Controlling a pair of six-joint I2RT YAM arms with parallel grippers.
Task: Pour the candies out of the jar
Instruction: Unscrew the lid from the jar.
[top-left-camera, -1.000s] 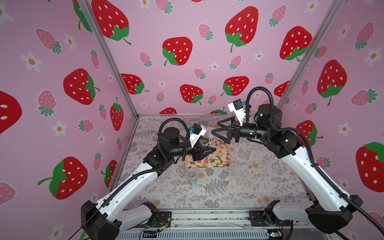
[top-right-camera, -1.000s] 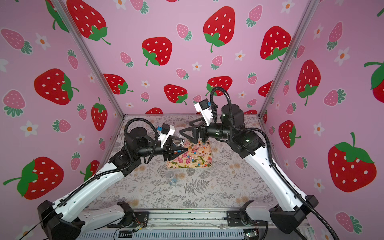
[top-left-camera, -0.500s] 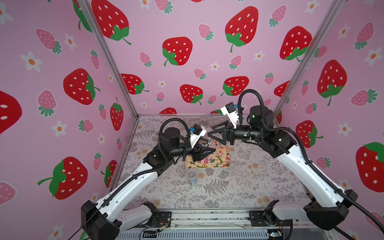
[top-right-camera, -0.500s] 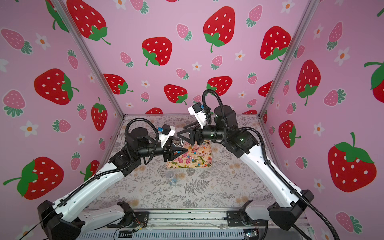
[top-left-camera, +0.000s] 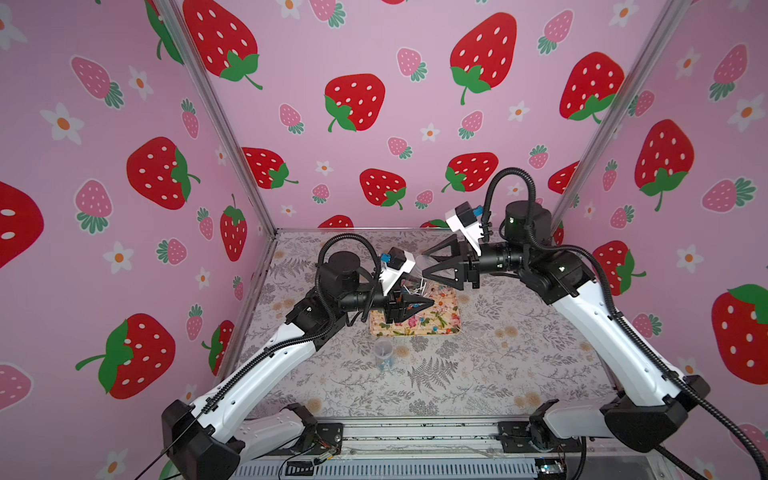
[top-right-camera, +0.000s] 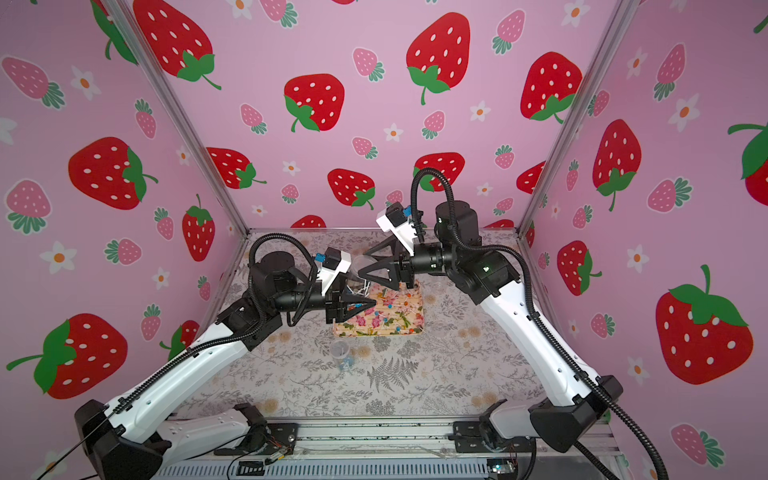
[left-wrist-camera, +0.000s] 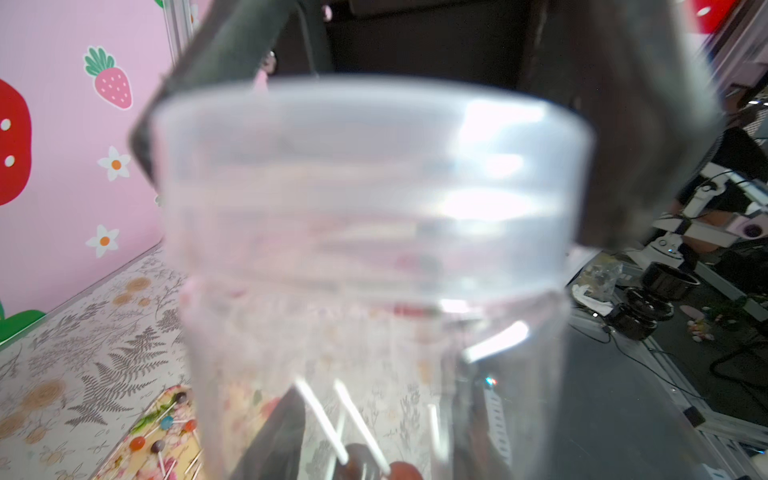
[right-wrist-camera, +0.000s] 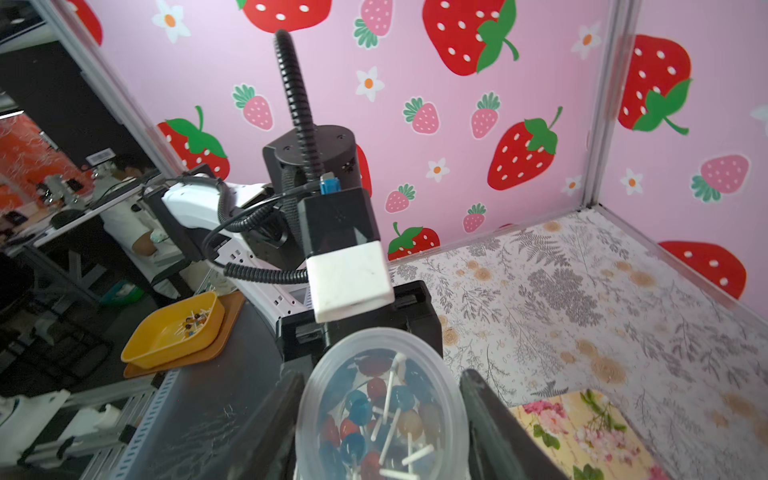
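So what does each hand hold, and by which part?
The left hand grips the jar by its lower body; the right hand is still closing around its lid.

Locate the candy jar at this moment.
In both top views the jar is held mid-air between the left gripper and right gripper, above the floral tray.

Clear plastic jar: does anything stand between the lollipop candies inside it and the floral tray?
Yes: a translucent plastic lid covers the clear plastic jar's mouth, above the small lollipop candies. The right gripper is closing around the lid; the left gripper holds the jar near the floral rectangular tray.
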